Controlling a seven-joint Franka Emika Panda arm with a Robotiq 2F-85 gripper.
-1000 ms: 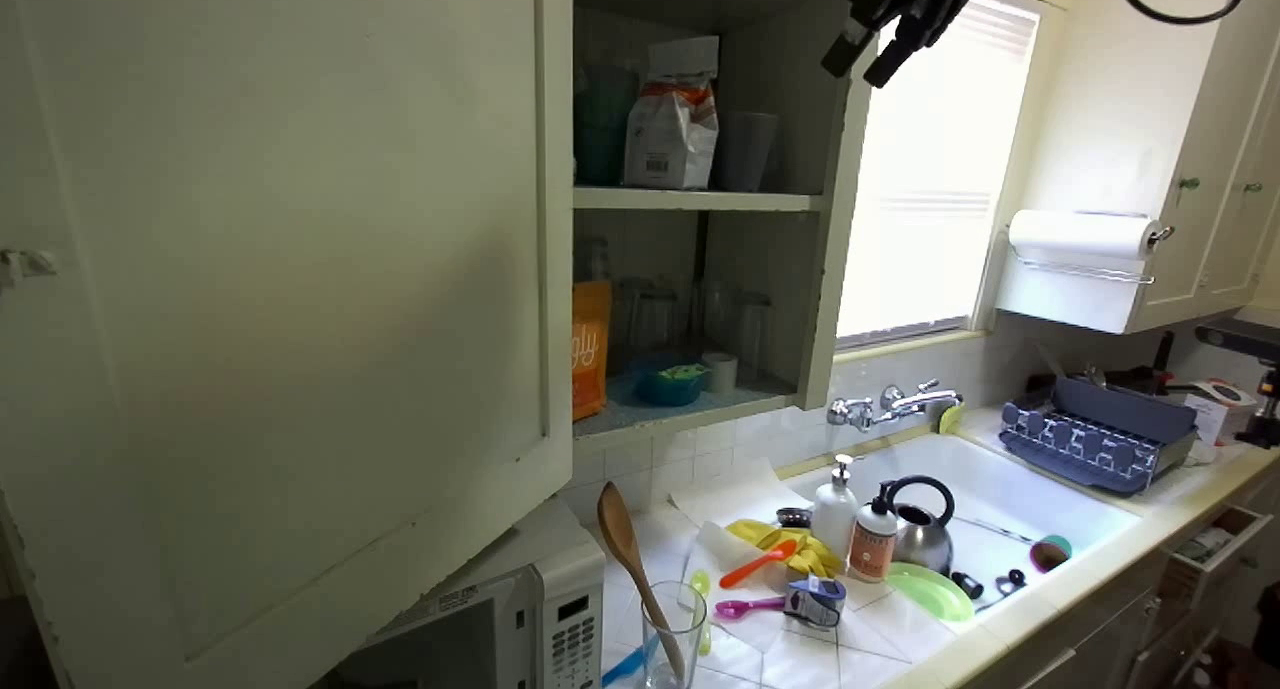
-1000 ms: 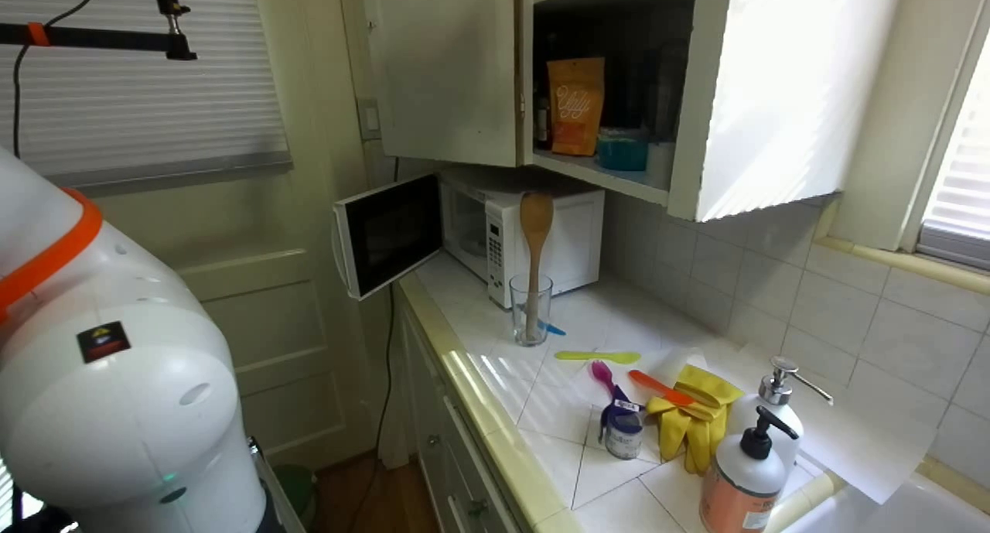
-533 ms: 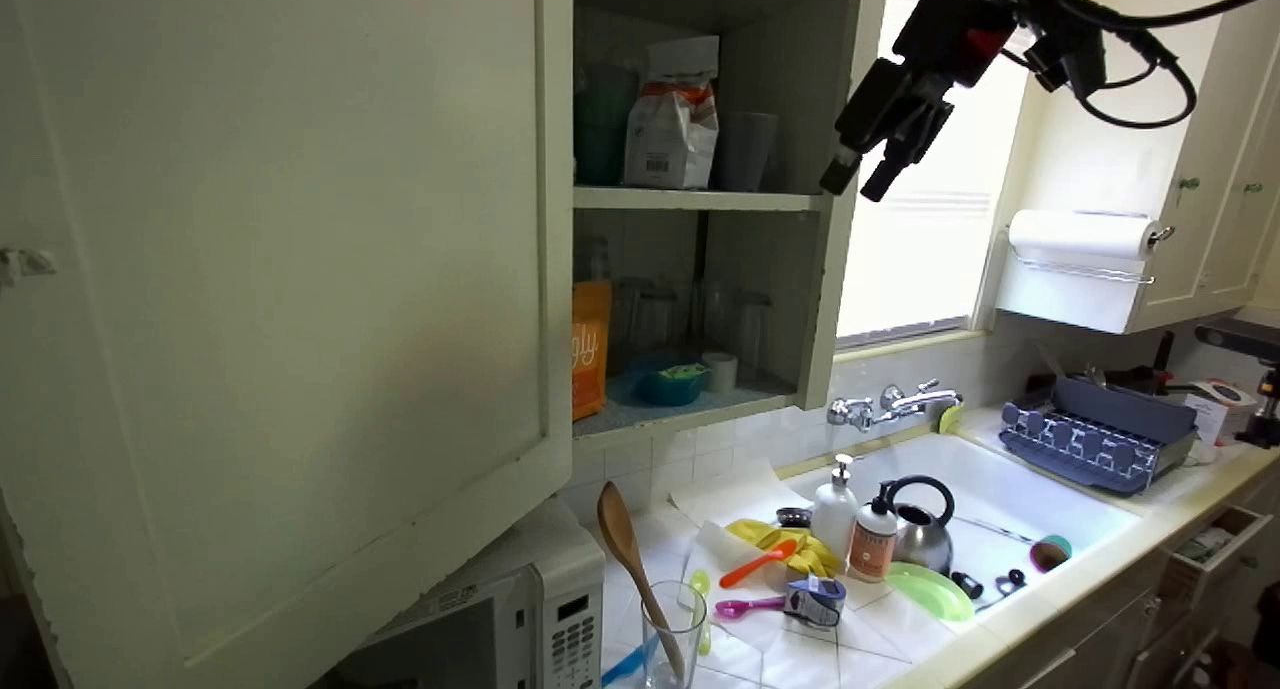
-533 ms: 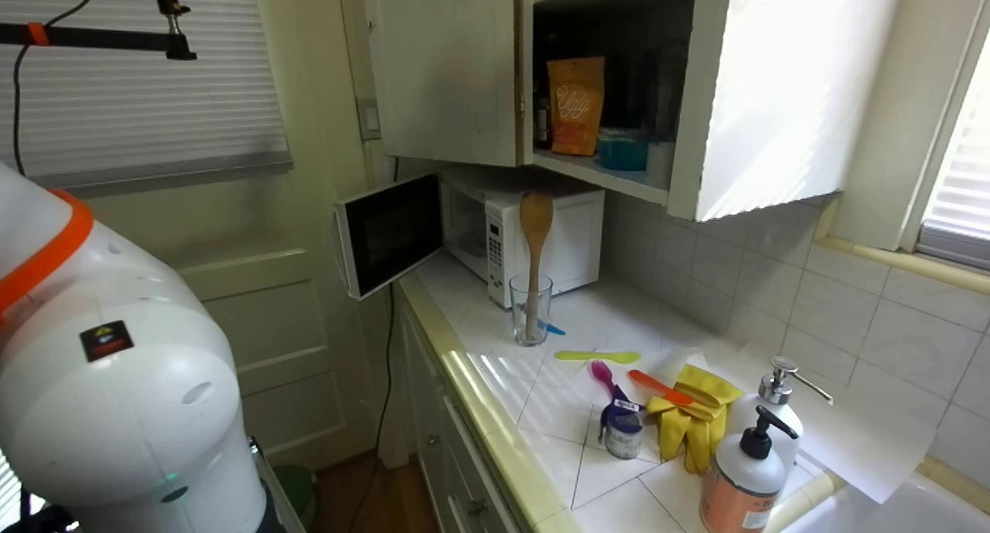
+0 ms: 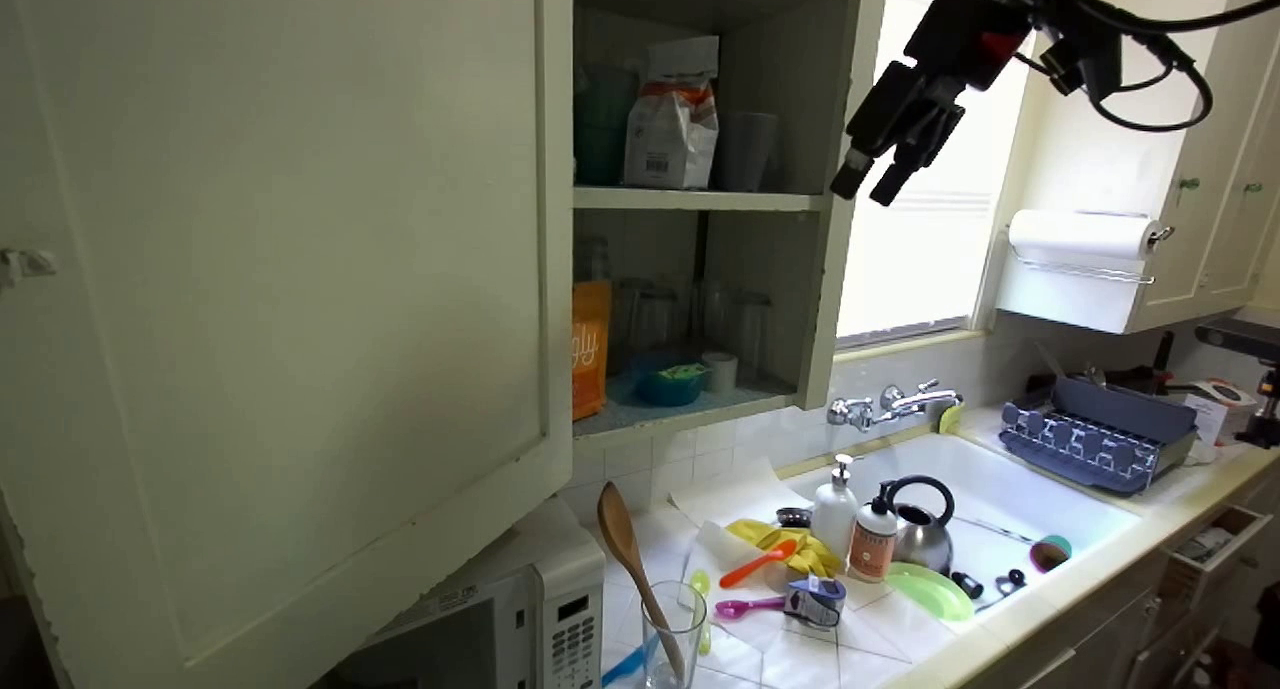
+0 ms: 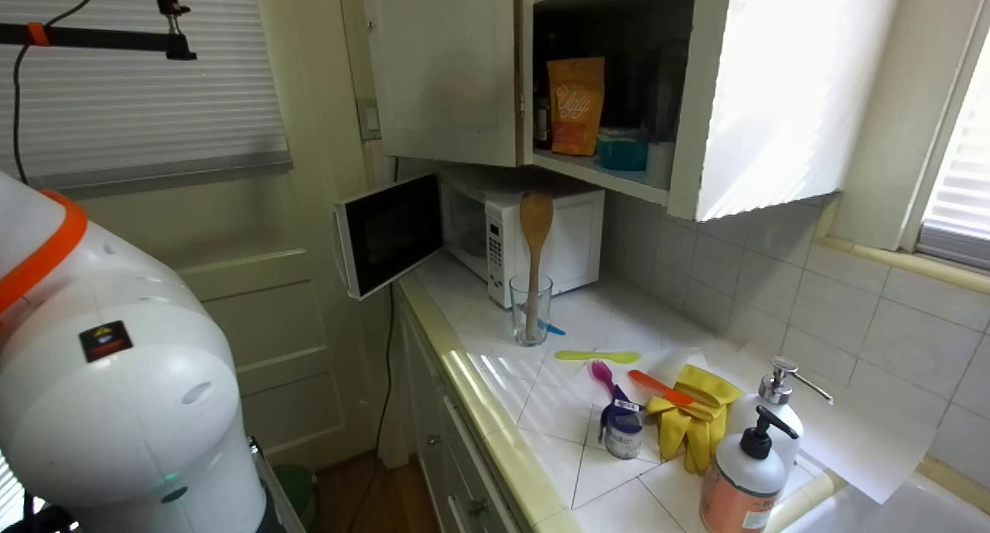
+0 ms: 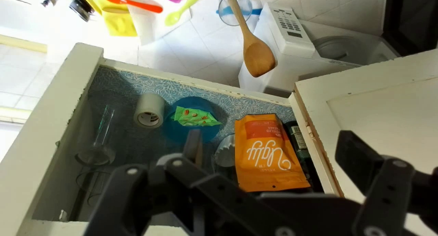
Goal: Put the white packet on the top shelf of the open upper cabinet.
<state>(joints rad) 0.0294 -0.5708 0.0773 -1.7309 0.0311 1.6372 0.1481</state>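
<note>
the hand (image 5: 867,185), wide and empty, has dropped lower on the near side of the open upper cabinet (image 5: 828,299); the white packet (image 5: 672,129) stays on the top shelf (image 5: 698,200), so placing looks done.

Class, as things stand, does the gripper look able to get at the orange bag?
Probably yes: the cabinet door is swung open, the gripper is open, and nothing visible stands in front of the orange bag.
</note>
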